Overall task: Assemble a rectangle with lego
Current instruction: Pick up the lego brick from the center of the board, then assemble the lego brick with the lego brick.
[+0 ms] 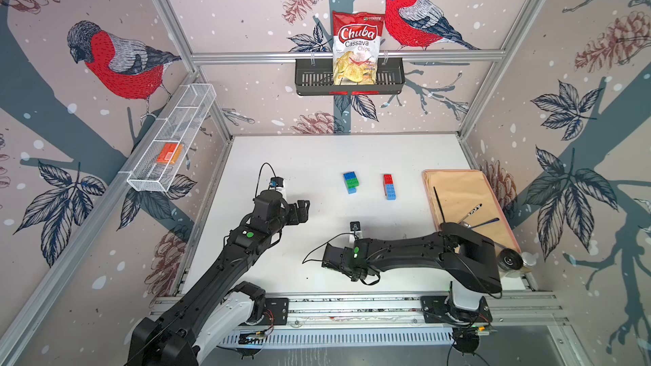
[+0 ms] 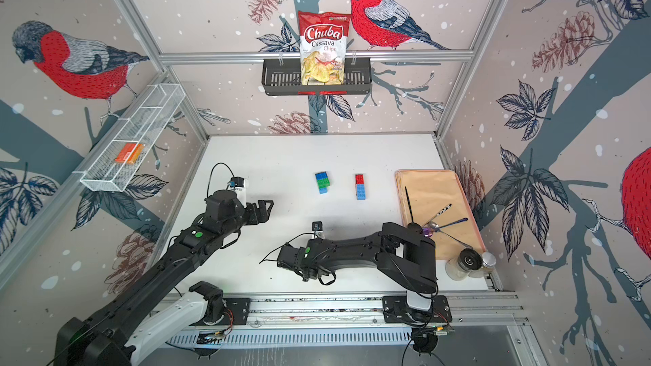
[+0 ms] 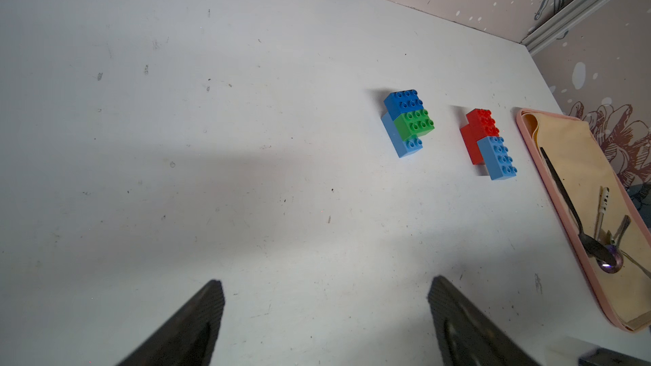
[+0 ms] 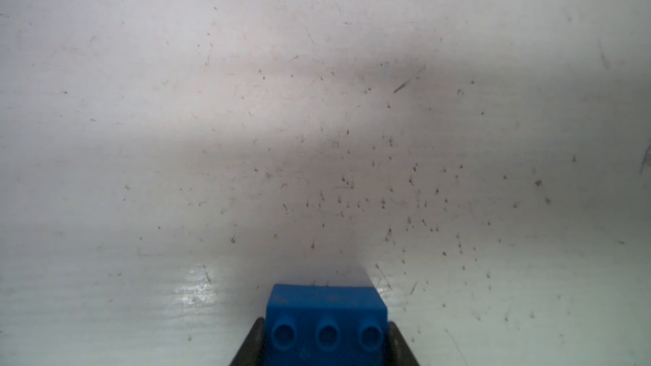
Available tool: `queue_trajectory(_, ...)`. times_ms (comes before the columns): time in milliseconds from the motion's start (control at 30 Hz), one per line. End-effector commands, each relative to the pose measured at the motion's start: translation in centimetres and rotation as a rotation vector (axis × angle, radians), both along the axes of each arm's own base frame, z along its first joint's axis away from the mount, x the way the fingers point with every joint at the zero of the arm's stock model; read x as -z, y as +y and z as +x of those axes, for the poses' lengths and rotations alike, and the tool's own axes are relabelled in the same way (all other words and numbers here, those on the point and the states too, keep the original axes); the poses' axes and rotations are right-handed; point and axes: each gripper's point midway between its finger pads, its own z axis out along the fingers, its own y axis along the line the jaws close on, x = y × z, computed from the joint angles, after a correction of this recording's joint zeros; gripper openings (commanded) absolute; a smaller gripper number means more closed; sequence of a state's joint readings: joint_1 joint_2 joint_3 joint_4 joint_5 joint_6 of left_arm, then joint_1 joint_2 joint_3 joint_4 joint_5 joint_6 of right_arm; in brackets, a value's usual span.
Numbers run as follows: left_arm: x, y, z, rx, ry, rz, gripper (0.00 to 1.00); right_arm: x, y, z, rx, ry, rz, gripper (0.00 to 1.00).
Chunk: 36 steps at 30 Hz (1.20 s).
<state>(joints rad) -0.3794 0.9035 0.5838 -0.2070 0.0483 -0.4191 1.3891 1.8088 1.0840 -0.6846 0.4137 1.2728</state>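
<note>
Closest in, my right end effector (image 4: pixel 326 341) is clamped on a dark blue brick (image 4: pixel 326 308). The blue-green stack (image 1: pixel 351 182) and red-blue stack (image 1: pixel 389 186) lie at its twelve to one o'clock, long axes twelve-to-six. Wide open and empty, my left end effector (image 3: pixel 326 285) looks nearer the blue-green one.

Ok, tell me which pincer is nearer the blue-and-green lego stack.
Left. The left pincer, open, is off to the robot's left of the blue-and-green lego stack. The right pincer, closed on a dark blue brick, is farther away, nearer the front edge of the table.
</note>
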Motion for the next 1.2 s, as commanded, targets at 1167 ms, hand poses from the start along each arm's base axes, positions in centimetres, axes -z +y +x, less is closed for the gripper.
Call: queue_trajectory(1167,-0.6,-3.2,-0.6,0.175,-0.008,-0.093,0.91,-4.8,-0.7,24.8,-0.608,-0.004,-0.054,0.37)
